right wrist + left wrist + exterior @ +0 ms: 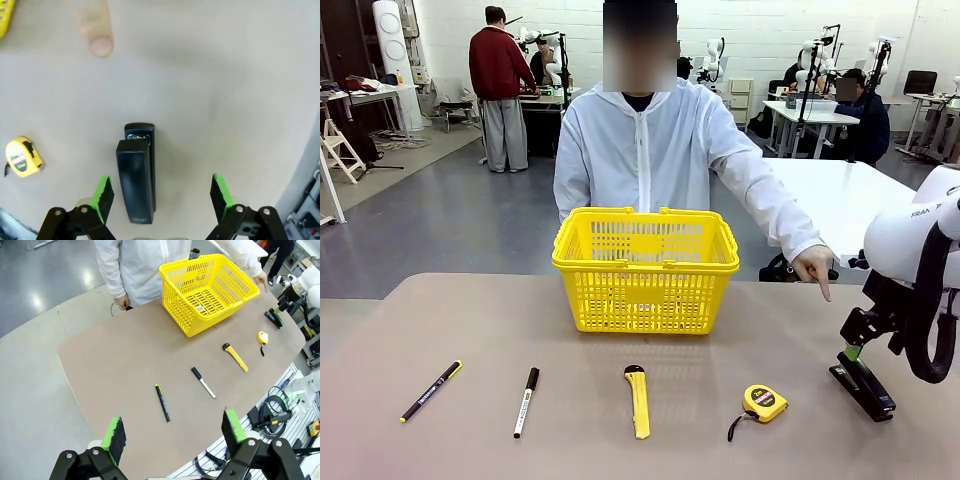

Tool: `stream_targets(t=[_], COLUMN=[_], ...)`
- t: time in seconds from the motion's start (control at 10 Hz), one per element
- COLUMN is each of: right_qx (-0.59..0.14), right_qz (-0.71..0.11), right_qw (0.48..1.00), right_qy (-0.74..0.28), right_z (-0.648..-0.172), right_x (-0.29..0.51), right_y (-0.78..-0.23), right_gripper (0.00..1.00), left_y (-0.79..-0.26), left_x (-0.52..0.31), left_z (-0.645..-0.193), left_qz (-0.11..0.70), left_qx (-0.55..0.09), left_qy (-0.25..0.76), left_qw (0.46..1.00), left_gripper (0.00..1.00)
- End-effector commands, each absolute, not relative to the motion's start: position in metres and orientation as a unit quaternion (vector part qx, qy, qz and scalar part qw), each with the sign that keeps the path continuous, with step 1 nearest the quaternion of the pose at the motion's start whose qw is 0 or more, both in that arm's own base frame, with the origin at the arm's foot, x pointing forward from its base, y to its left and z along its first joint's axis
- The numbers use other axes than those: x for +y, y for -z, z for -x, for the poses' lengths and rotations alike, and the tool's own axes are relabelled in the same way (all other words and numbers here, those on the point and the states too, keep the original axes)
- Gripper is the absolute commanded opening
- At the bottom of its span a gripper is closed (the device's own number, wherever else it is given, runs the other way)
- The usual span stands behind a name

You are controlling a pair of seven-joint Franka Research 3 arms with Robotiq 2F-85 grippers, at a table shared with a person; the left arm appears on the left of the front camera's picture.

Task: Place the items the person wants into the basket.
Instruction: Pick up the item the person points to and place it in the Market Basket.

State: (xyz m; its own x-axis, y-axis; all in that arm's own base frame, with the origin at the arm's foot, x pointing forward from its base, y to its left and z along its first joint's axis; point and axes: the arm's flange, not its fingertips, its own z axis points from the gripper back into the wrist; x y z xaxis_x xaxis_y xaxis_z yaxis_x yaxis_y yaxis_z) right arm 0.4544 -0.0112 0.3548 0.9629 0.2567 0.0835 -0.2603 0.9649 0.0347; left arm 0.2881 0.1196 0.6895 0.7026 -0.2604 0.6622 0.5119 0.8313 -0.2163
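The desk [470, 330] is looked across by the front camera from the robot's side, at a moderate height, towards the person [650, 150] at the far edge; the basket [645, 270] is centred. From the left wrist the desk is taken in from high up and well back, obliquely, past the left pincer [173, 427], so that nearly all of it is covered. From the right wrist it is viewed straight down and close, past the right pincer [161, 187]. The stapler [136, 180], tape measure [22, 157] and pointing finger [95, 30] are shared by all three views.
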Motion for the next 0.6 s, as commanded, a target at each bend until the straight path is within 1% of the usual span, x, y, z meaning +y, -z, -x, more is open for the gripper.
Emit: stream_targets(t=[0.0,0.5], right_qx=[-0.036,-0.008], right_qz=[-0.034,-0.040], right_qw=[0.989,0.987], right_qy=[-0.142,-0.153], right_z=[-0.453,-0.451], right_x=[-0.017,-0.009], right_y=[-0.339,-0.326], right_gripper=[1.00,1.00], left_y=[-0.691,-0.691], left_x=[0.121,0.121], left_z=[-0.288,-0.288], left_qz=[0.201,0.201], left_qx=[-0.320,-0.320], left_qy=[0.222,0.222], left_qw=[0.898,0.898], left_gripper=[1.00,1.00])
